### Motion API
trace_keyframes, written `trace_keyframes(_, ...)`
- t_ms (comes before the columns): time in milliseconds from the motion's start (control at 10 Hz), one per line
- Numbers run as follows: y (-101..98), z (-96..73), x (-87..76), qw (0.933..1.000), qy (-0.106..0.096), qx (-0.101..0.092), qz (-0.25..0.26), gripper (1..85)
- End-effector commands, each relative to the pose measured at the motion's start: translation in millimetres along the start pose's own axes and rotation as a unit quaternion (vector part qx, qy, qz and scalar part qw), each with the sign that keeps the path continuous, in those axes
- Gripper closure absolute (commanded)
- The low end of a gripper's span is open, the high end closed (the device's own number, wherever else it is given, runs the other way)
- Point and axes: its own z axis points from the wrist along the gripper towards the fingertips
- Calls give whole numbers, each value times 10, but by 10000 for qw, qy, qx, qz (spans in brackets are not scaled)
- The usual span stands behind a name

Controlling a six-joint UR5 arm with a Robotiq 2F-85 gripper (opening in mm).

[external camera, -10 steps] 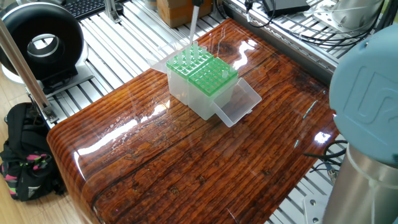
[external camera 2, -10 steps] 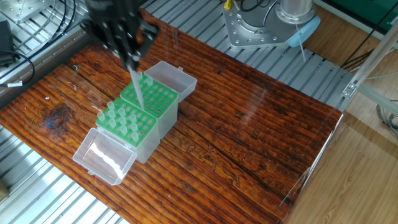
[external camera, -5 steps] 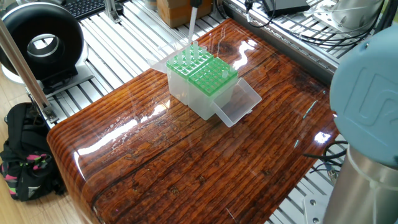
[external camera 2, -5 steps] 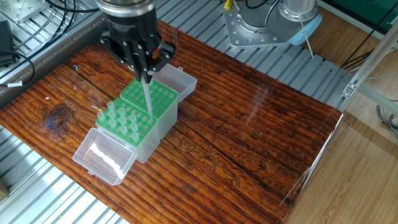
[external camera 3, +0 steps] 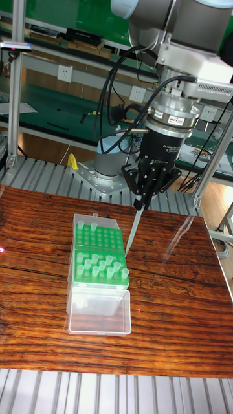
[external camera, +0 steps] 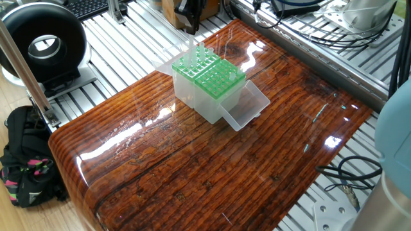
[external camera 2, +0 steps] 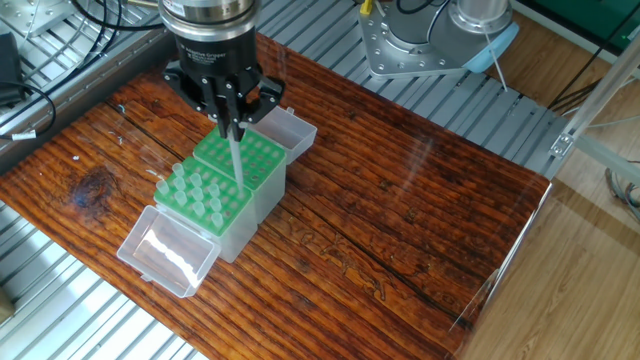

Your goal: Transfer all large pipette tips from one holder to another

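Arm pointed straight down; gripper (external camera 2: 232, 122) pinched one large pipette tip (external camera 2: 237, 160) upright, point hovering just above green holder (external camera 2: 245, 165) directly below; remaining tips (external camera 2: 195, 195) nearer camera.

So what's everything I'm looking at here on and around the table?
Table: one, glossy reddish-brown wood, on a metal frame.
Tip holders: two green racks side by side on clear boxes, lids open, mid-table.
Large pipette tips: many, whitish, standing in the nearer rack; one held tip hangs over the same rack.
Backpack: one, black, on the floor.
Round black device: one, beside the table.
Cables: several, black, behind the table.
Gripper: one, black, shut on the held tip.
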Motion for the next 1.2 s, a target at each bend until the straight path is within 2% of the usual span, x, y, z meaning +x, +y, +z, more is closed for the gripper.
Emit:
trace_keyframes(0,-46,9,3,9998,18,85,-155,723)
trace_keyframes(200,-109,0,62,9995,114,191,-233,733)
trace_keyframes(600,-11,43,121,9997,168,97,-157,733)
trace_keyframes(1100,-33,53,112,9998,131,56,-116,733)
